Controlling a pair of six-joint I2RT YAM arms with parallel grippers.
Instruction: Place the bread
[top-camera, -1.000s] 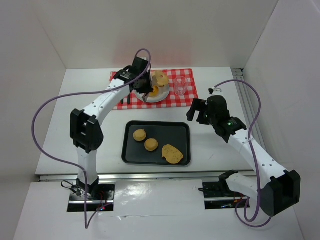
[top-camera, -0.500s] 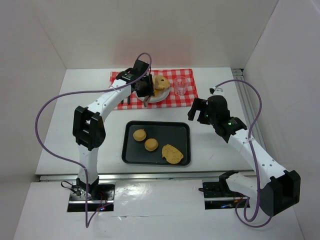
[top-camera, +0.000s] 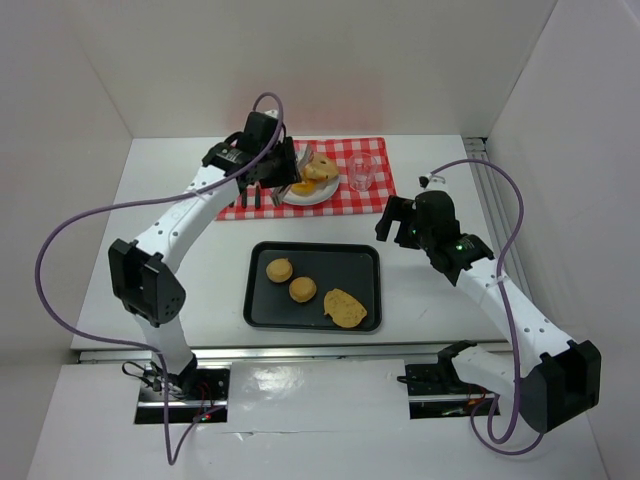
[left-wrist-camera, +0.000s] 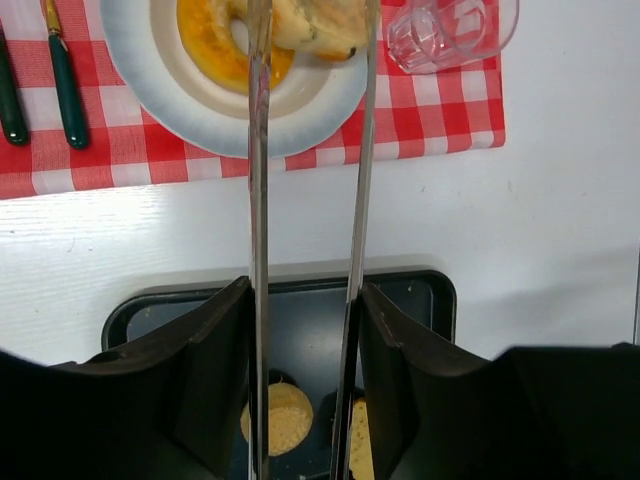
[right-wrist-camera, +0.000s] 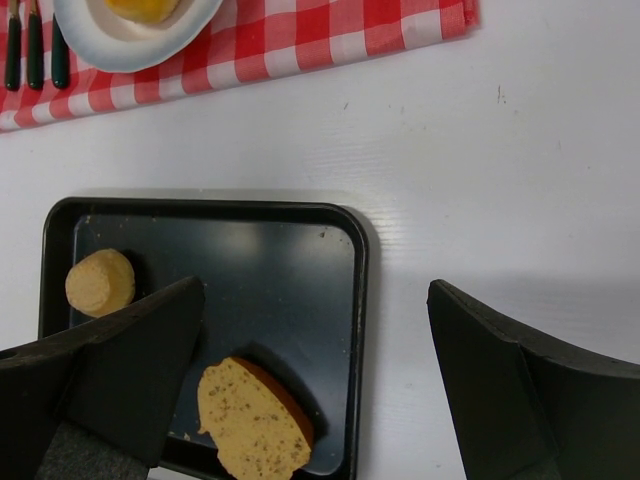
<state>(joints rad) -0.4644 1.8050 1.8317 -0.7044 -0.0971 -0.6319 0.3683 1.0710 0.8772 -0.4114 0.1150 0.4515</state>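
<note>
Left gripper (left-wrist-camera: 312, 40) jaws parted, gripping nothing; bread (left-wrist-camera: 325, 15) lies on plate (left-wrist-camera: 200, 112) at table's 12 o'clock; right gripper (right-wrist-camera: 312, 300) wide open, empty.

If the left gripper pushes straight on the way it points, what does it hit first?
Probably the bread on the white plate, lying between the open jaws of the left gripper. Depth is unclear; the plate could come first.
</note>
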